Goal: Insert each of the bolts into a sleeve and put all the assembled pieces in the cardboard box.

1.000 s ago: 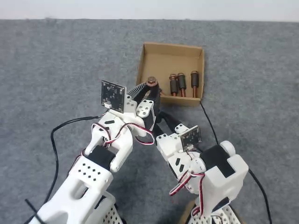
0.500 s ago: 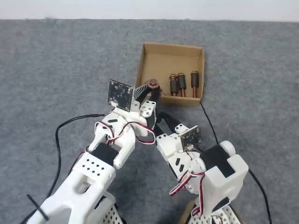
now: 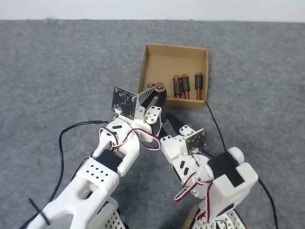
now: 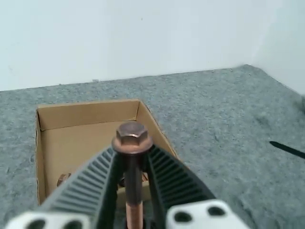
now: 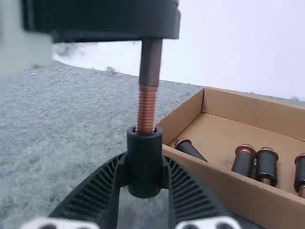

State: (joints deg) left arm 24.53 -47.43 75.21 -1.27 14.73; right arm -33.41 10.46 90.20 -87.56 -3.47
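Observation:
My left gripper [image 3: 156, 92] is shut on a copper bolt [image 4: 132, 137], held upright by its shaft just under the hex head, at the cardboard box's [image 3: 148, 62] near left corner. Below it, my right gripper [image 5: 144, 174] is shut on a black sleeve [image 5: 144, 157]. The bolt's threaded end [image 5: 147, 110] enters the top of this sleeve. In the high view the right gripper [image 3: 164, 123] lies under the left one, and the sleeve is hidden there. Three assembled pieces [image 3: 185, 86] lie side by side in the box; another piece [image 5: 188, 148] lies near its front wall.
Grey carpet [image 3: 66, 71] covers the table around the box. Black cables [image 3: 59, 143] trail from both arms across the near side. A pale wall [image 4: 143, 38] runs behind the box's far edge.
The left gripper has carried the bolt slightly right, lowering it over the sleeve. The right arm's base has shifted a little; its gripper holds its place.

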